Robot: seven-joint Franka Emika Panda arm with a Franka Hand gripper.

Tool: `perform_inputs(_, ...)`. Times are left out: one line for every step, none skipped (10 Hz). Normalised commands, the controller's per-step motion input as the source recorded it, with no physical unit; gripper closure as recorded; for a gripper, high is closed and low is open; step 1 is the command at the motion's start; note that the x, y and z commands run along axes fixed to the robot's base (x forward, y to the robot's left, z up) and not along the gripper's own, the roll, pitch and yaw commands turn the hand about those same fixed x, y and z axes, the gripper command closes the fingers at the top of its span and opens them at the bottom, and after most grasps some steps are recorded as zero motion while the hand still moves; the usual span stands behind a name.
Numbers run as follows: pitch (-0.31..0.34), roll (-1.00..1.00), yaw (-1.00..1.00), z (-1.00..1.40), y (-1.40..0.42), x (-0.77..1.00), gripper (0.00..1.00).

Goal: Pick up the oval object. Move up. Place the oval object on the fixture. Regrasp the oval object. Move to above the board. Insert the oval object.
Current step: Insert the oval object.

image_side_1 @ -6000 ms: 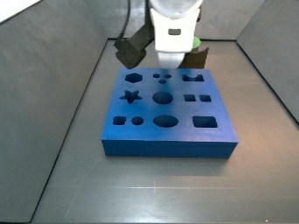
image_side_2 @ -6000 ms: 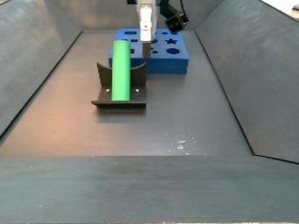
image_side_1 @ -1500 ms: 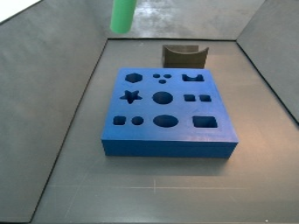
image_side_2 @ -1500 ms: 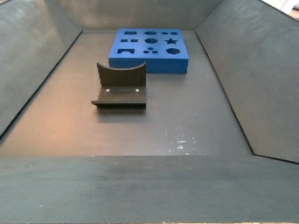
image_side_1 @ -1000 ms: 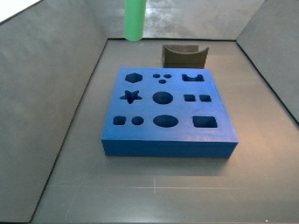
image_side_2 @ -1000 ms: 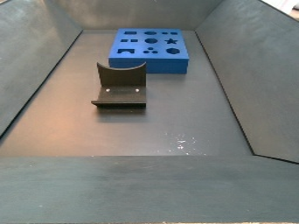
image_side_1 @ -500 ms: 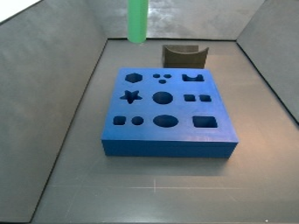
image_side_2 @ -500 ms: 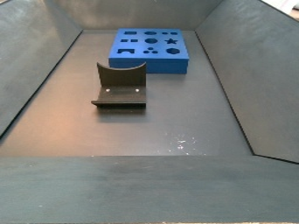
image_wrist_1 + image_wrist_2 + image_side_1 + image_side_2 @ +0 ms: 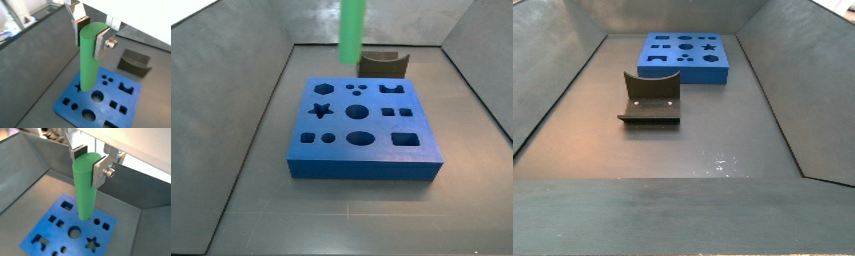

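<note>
The gripper (image 9: 91,31), two flat silver metal plates with dark pads, is clamping the upper end of the oval object (image 9: 88,60), a single smooth, bright green rod with a flat top, and is holding it upright in the air; both wrist views are showing one plate on each side of the rod's top (image 9: 85,164), with a round silver bolt head on the nearer plate. In a side view only the rod's lower part (image 9: 352,35) is showing, hanging vertically well above the floor, over the far edge of the board, while the gripper itself is lying out of that picture. The board (image 9: 360,128), one thick matte blue rectangular slab, is lying flat on the floor, and its top is carrying thirteen dark cut-outs in that side view: a star, a hexagon, several circles, a large oval, squares and a notched shape. In a wrist view the board (image 9: 47,225) is sitting below the rod's lower tip, with clear air between them. The fixture (image 9: 651,97), one small dark olive-brown open-topped holder with a curved notch in its wall, is standing on the floor just beyond the board's short edge, empty. The floor (image 9: 700,150) is dull dark grey sheet, faintly scratched and glinting, and sloping grey walls (image 9: 553,80) are enclosing it like a trough.
</note>
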Motion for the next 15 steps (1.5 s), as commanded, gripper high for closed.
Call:
perform_inputs(-0.114, -0.05, -1.0, -0.19, 0.0, 0.0, 1.0)
perform_inputs(-0.084, -0.05, -1.0, -0.16, 0.0, 0.0, 1.0)
perform_inputs(-0.059, -0.04, -1.0, -0.17, 0.0, 0.0, 1.0)
perform_inputs(-0.053, -0.04, -1.0, -0.18, 0.0, 0.0, 1.0)
perform_inputs(-0.051, -0.03, -1.0, -0.24, -0.04, 0.0, 1.0)
perform_inputs(-0.13, -0.03, -0.89, -0.31, -0.24, 0.0, 1.0)
perform_inputs(-0.116, -0.01, -0.85, -0.33, -0.29, 0.0, 1.0)
perform_inputs(-0.099, -0.01, -0.79, -0.32, -0.32, 0.0, 1.0)
perform_inputs(-0.064, -0.02, -0.81, -0.29, -0.29, 0.0, 1.0)
perform_inputs(-0.017, -0.02, -0.93, -0.29, -0.18, 0.0, 1.0)
perform_inputs(0.0, -0.04, -1.0, -0.33, 0.0, 0.0, 1.0)
perform_inputs(0.0, -0.04, -1.0, -0.32, 0.0, 0.0, 1.0)
perform_inputs(0.0, -0.06, -1.0, -0.27, 0.0, 0.02, 1.0)
perform_inputs(0.0, -0.04, -0.98, -0.35, 0.0, 0.08, 1.0)
perform_inputs(0.0, -0.05, -0.97, -0.35, 0.0, 0.1, 1.0)
